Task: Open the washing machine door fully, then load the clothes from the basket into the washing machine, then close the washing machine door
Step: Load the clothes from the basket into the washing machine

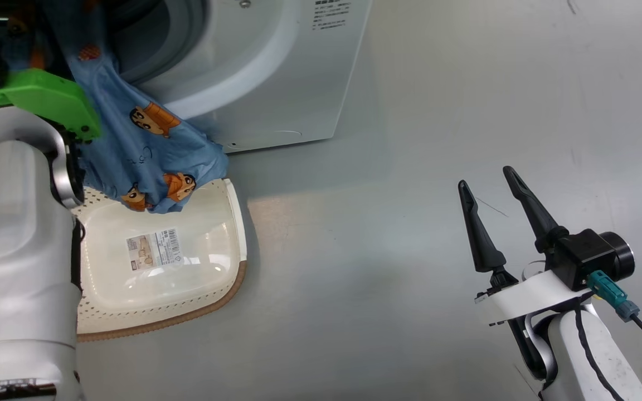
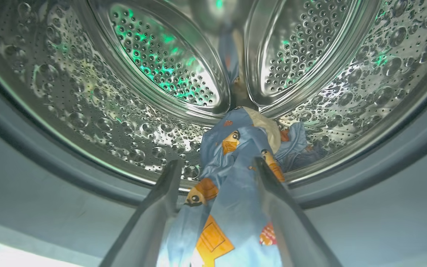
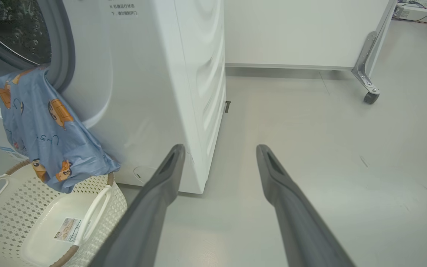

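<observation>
Left gripper (image 2: 215, 162): reaches into the mouth of the washing machine (image 1: 276, 83), fingers spread wide. The blue garment lies between them, not pinched.
Right gripper (image 1: 485, 176): fingers wide apart and holding nothing, over the bare floor (image 1: 410, 111), well apart from the machine.
Clothes (image 2: 235, 200): one light blue printed garment runs from the steel drum (image 2: 87, 111) out over the grey gasket (image 2: 32, 185). Its tail hangs down the machine front, and the lowest folds dip just inside the basket (image 3: 6, 222). A cream piece (image 2: 267, 126) lies bunched with it deep in the drum.
Handling: thin, limp cloth that is probably very light. It will fold, stretch and trail rather than move as one piece. It looks likely to slide back out under the weight of the hanging part.
Where to take hold: likely best on the bunched hanging folds near the gasket lip, gathering several layers, not a single edge.
Basket: cream perforated plastic, sitting on the floor against the machine's foot. Its floor is bare apart from a label sticker (image 1: 152, 249).
Risk: cloth left across the gasket would be trapped by the door.
</observation>
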